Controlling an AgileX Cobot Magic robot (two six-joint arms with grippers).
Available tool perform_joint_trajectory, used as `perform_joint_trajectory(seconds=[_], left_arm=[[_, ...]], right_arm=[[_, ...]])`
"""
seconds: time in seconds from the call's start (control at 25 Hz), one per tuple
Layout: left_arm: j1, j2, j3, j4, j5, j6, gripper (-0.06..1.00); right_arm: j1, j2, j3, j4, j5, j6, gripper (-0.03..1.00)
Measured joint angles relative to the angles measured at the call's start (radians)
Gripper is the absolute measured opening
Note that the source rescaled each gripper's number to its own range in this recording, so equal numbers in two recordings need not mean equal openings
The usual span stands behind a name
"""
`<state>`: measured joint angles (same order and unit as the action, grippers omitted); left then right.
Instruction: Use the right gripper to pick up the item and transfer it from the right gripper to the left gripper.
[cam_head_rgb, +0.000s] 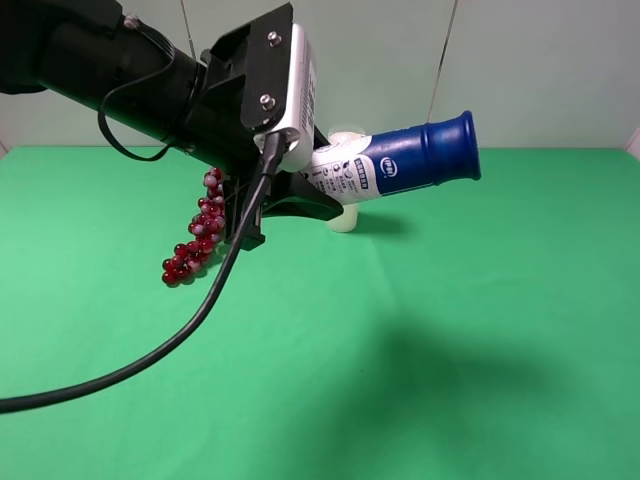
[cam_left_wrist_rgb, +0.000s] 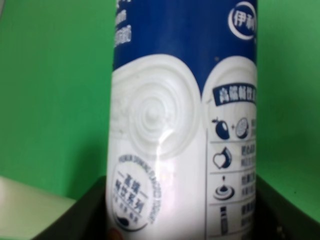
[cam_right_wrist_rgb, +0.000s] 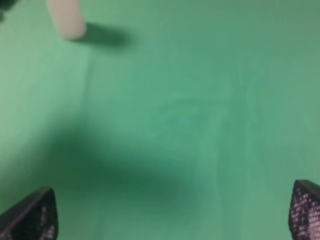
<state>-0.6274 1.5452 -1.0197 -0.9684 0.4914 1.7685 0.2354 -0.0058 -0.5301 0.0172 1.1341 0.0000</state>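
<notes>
My left gripper (cam_head_rgb: 315, 182), with its silver-white block and loose black cable, is shut on the white lower end of the bottle (cam_head_rgb: 410, 160). It holds the bottle in the air, nearly level, with the dark blue cap pointing right. In the left wrist view the bottle (cam_left_wrist_rgb: 180, 125) fills the frame between the black fingers (cam_left_wrist_rgb: 85, 217). My right gripper (cam_right_wrist_rgb: 167, 215) is open and empty above the green cloth; only its two dark fingertips (cam_right_wrist_rgb: 30, 217) show. It is out of the exterior high view.
A plain white candle (cam_head_rgb: 345, 218) stands on the green cloth (cam_head_rgb: 450, 330) just behind and below the bottle; it also shows in the right wrist view (cam_right_wrist_rgb: 66, 17). A bunch of red grape-like beads (cam_head_rgb: 195, 235) lies at the left, partly behind the left arm.
</notes>
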Motion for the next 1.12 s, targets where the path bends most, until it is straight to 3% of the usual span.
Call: perform_joint_trajectory(seconds=[0.32, 0.84, 1.12], left_arm=[[0.000, 0.000, 0.000, 0.000, 0.000, 0.000, 0.00], [0.000, 0.000, 0.000, 0.000, 0.000, 0.000, 0.00], [0.000, 0.000, 0.000, 0.000, -0.001, 0.000, 0.00]], right_arm=[[0.000, 0.000, 0.040, 0.000, -0.100, 0.022, 1.00], [-0.003, 0.000, 0.042, 0.000, -0.108, 0.023, 1.00], [-0.154, 0.000, 0.042, 0.000, -0.109, 0.023, 1.00]])
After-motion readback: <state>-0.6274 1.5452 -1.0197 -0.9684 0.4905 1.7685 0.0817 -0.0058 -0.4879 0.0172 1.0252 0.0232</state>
